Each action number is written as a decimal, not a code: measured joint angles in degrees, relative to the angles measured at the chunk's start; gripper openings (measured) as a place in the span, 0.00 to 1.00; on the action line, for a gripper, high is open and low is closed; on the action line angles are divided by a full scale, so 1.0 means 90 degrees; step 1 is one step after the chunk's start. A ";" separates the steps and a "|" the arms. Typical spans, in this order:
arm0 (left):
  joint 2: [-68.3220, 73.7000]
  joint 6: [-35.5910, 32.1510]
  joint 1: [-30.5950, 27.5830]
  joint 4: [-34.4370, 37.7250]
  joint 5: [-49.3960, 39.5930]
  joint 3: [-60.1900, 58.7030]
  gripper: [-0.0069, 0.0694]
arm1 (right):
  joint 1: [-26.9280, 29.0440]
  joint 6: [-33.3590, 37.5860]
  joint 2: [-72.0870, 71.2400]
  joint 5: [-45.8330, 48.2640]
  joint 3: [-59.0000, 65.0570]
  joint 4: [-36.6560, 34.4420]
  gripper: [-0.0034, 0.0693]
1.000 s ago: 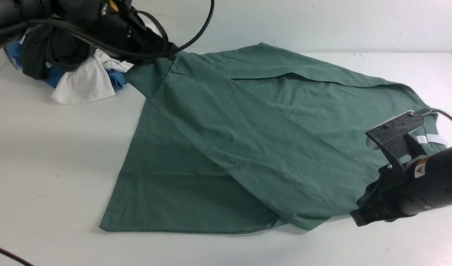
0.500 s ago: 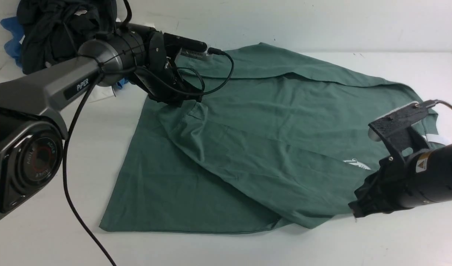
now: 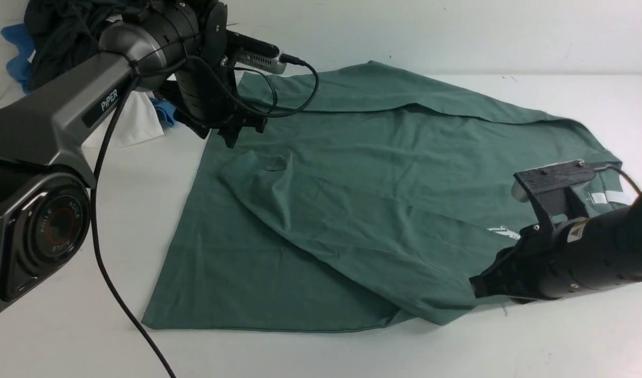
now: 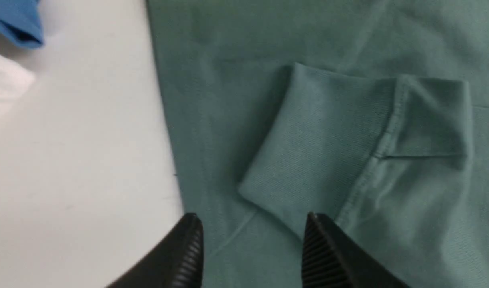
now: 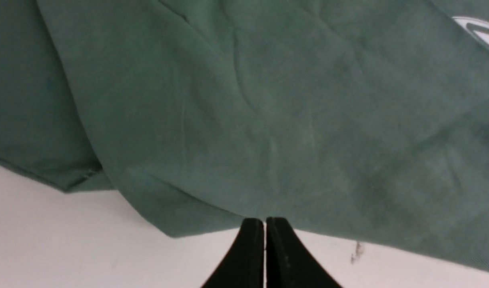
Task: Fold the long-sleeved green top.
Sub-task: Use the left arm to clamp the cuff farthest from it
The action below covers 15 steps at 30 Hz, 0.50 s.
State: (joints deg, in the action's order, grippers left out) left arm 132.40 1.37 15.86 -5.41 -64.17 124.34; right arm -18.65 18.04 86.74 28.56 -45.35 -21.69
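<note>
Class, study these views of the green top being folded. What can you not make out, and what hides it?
Chest logo: front view, partly behind the right arm; right wrist view, cut by the edge.
Neck label: front view, print too small.
Clothes pile: front view, mostly behind the left arm.
</note>
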 joint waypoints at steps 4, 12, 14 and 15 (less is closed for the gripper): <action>0.0288 -0.0044 0.0000 0.0601 0.0163 0.0011 0.40 | 0.0000 0.0364 0.0439 -0.0640 0.0000 -0.0458 0.05; 0.0897 -0.0066 0.0007 0.1432 0.0833 0.0011 0.28 | 0.0000 0.1168 0.1189 -0.1001 -0.0002 -0.0805 0.05; 0.0912 -0.0066 0.0007 0.1185 0.0766 0.0017 0.27 | 0.0000 0.1284 0.1287 -0.0875 -0.0002 -0.0616 0.05; 0.0912 -0.0066 0.0012 0.0991 0.0640 0.0017 0.26 | 0.0000 0.1277 0.1287 -0.0806 -0.0039 -0.0435 0.05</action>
State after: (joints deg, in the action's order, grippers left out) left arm 140.61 0.78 15.97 3.51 -58.41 124.49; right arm -18.65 29.53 98.32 21.31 -45.70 -25.60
